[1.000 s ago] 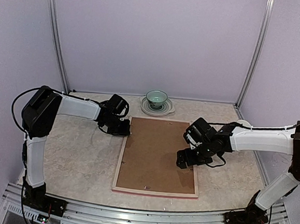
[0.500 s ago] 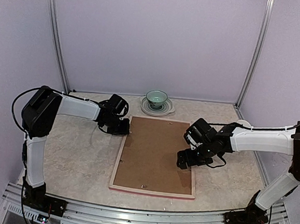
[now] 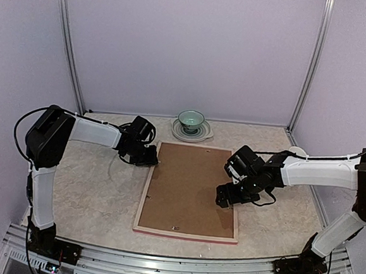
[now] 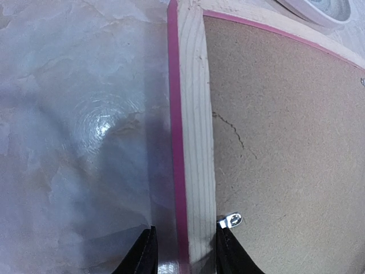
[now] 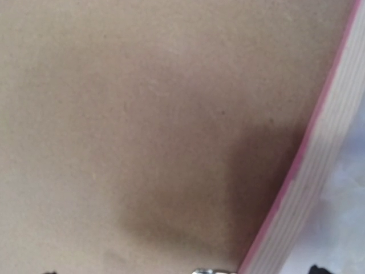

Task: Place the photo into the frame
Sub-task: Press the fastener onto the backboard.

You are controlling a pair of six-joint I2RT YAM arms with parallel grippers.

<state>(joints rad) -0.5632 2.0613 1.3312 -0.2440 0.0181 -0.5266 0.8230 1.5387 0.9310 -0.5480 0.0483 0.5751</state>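
Observation:
The frame [image 3: 144, 197] lies face down on the table, pink edge and pale wood rim [image 4: 197, 142] around a brown backing board [image 3: 191, 188]. The photo is hidden. My left gripper [image 3: 151, 160] sits low at the frame's far left corner. Its jaws straddle the wood rim [image 4: 185, 254], open, with a gap on the outer side and the inner finger beside a small metal tab [image 4: 231, 220]. My right gripper [image 3: 228, 196] hangs wide open over the right rim [image 5: 325, 171] and backing board [image 5: 142, 114], holding nothing, its fingertips barely showing.
A green bowl [image 3: 191, 119] stands on a white plate [image 3: 199, 136] just behind the frame's far edge. A small white object [image 3: 298, 150] lies at the right by the wall. Purple walls and metal posts close in three sides.
The frame's near end slid slightly left on the table. My left gripper's jaws have parted off the rim. The right arm has hardly moved.

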